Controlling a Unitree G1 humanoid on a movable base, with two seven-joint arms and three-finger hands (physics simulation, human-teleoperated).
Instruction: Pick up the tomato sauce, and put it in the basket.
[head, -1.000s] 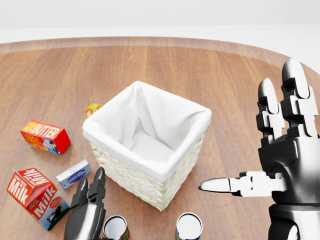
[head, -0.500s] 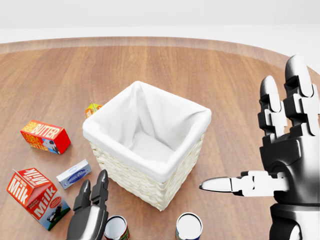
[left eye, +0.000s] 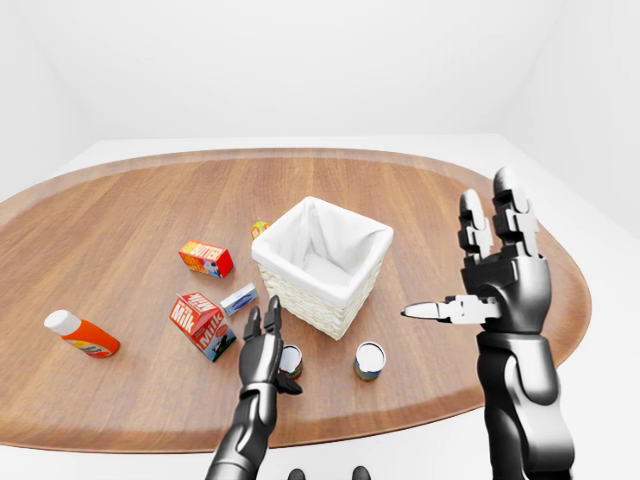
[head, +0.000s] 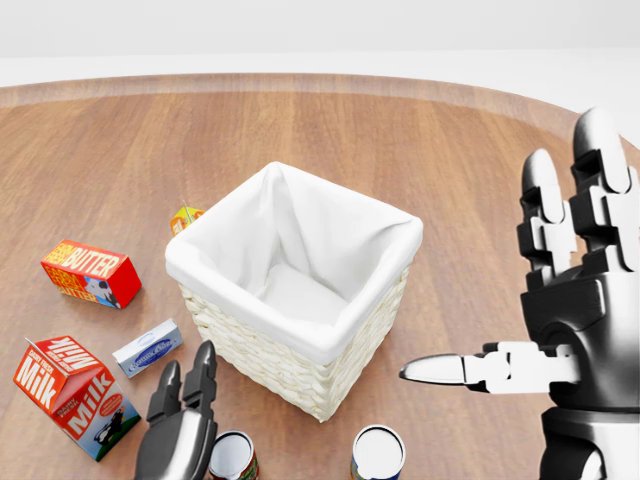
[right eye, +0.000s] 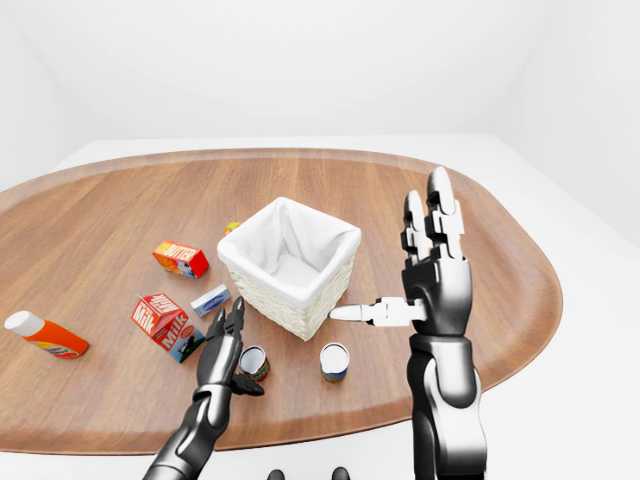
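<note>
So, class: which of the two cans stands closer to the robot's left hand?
The left can, right beside the left hand; the other can stands apart, below the basket's right corner.

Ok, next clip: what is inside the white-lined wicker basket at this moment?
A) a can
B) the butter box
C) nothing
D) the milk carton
C: the head view looks straight into the basket and shows only bare white liner, while both cans, the butter box and the milk carton sit on the table outside it.

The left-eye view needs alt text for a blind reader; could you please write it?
A white-lined basket sits mid-table, with the left hand open beside a can and the right hand raised open.
</note>
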